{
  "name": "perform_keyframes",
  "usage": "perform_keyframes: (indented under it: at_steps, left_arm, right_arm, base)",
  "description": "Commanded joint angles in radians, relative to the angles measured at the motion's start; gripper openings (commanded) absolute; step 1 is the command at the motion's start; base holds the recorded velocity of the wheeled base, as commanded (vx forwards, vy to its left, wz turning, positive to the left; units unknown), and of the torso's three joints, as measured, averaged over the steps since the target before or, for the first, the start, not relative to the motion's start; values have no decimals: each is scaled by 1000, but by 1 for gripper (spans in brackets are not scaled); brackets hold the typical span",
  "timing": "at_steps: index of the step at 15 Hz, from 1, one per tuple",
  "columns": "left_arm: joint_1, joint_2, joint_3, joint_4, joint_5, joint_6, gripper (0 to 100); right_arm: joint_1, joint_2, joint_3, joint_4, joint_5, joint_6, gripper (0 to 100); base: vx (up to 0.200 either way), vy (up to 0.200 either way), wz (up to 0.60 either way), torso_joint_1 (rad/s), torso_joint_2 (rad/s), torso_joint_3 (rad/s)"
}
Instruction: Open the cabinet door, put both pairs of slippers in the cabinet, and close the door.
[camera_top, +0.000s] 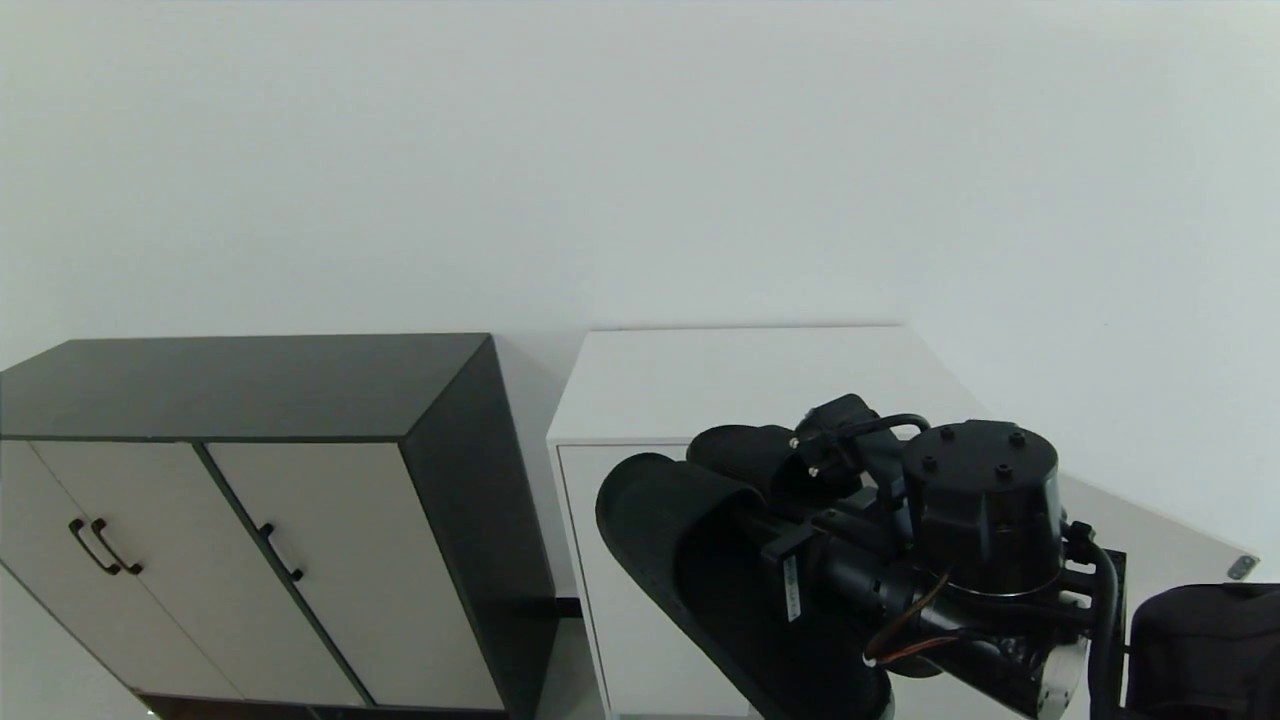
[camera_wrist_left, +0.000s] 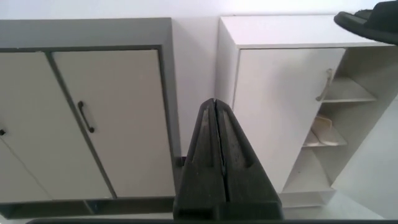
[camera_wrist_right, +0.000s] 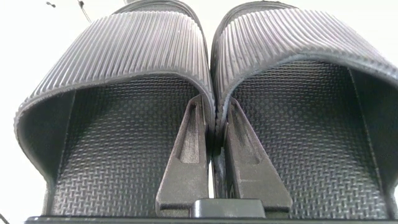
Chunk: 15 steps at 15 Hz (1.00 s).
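In the head view, the black slippers (camera_top: 690, 540) hang low in the middle of the frame, carried at the end of the right arm (camera_top: 980, 520). They sit in front of the white cabinet (camera_top: 740, 380). The pair lies slantwise, its long axis running from lower right up to upper left. The strapped ends are uppermost and point toward the cabinet front. A black cabinet (camera_top: 240, 380) with pale doors stands at the left. At the far right, the white cabinet's open door (camera_top: 1160, 545) is swung out.

In the left wrist view, the left gripper (camera_wrist_left: 214, 112) rises from the bottom centre with its two fingers pressed flat together and nothing between them. Behind it the white cabinet has one half shut and the other half open, with its shelves (camera_wrist_left: 348, 93) on show. On a middle shelf lies something pale (camera_wrist_left: 326, 130), perhaps a second pair, though it is too small to be sure. One black slipper pokes in at the upper right corner.

In the right wrist view, the two slippers lie side by side with their lengths running straight away from the camera. They have ribbed straps and diamond-patterned footbeds. The right gripper (camera_wrist_right: 214, 155) is nearly closed, and its fingers (camera_wrist_right: 189, 155) pinch the slippers' touching inner walls.
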Motion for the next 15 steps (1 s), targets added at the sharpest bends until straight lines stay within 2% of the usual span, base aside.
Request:
perform_keyframes:
  at_steps: [1, 11, 14, 15]
  left_arm:
    - [0, 0, 0, 1, 0, 2, 0]
    - [0, 0, 0, 0, -1, 0, 0]
    - [0, -2, 0, 1, 2, 2, 0]
    - [0, 0, 0, 0, 2, -1, 0]
  right_arm:
    - [0, -1, 8, -4, 2, 2, 0]
    - [-11, 11, 53, -59, 10, 1, 0]
    - [-24, 42, 76, -155, 25, -2, 0]
    - [-37, 53, 97, -191, 27, -25, 0]
  base:
    - [0, -200, 0, 2, 7, 7]
    - [0, -200, 0, 2, 4, 4]
    - [0, -200, 0, 2, 1, 2]
    - [0, 0, 0, 0, 0, 0]
